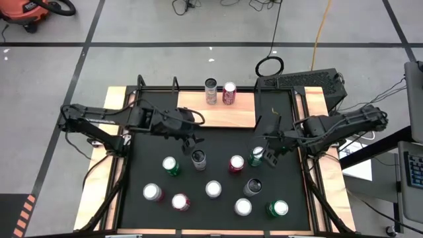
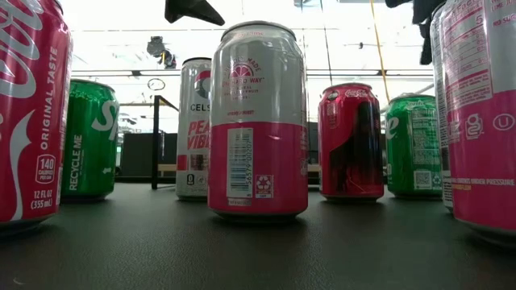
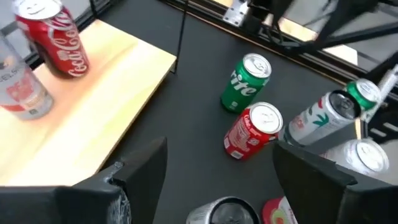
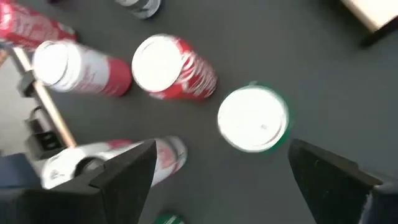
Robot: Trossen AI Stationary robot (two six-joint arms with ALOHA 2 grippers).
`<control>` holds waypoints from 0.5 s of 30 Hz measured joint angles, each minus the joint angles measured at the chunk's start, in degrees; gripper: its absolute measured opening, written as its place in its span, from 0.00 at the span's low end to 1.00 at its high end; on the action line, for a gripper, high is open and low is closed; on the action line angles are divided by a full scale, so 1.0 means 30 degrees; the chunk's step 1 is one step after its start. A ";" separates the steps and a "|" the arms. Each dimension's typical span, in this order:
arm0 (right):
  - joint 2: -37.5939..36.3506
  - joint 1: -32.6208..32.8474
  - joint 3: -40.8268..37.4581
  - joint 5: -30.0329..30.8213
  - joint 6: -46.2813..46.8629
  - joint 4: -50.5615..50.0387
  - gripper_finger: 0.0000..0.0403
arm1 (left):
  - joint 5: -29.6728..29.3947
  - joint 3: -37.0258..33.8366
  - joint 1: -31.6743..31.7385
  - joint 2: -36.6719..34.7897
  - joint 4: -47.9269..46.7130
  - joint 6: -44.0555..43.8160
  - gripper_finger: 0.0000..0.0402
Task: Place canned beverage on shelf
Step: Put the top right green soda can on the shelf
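The shelf (image 1: 221,109), a light wooden board, lies at the far side of the black mat (image 1: 218,173). A silver can (image 1: 210,91) and a red can (image 1: 229,93) stand upright on it. Several more cans stand on the mat. My left gripper (image 1: 191,141) hovers open above the mat, just on the far side of a dark-topped can (image 1: 198,159); its fingers (image 3: 144,177) hold nothing. My right gripper (image 4: 221,177) is open too and points down over a green can (image 4: 253,118), which stands clear of both fingers.
Around the green can stand a red can (image 1: 236,163), a dark can (image 1: 252,187) and a white-topped can (image 1: 213,189). Another green can (image 1: 170,166) is near the left gripper. The shelf has bare board (image 3: 87,130) on the near side of its two cans.
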 joint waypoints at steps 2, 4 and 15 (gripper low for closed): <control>0.0202 -0.0013 0.0000 0.0402 -0.0800 0.0124 0.85 | 0.0677 0.0000 0.0165 0.0000 0.0000 0.0074 0.71; 0.0295 -0.0007 0.0000 0.0417 -0.1756 0.0401 0.85 | 0.1099 0.0000 0.0272 0.0000 0.0002 0.0169 0.71; 0.1555 -0.0132 0.0000 0.0550 -0.4233 0.1077 0.91 | 0.1844 0.0000 0.0624 0.0000 0.0000 0.0747 0.71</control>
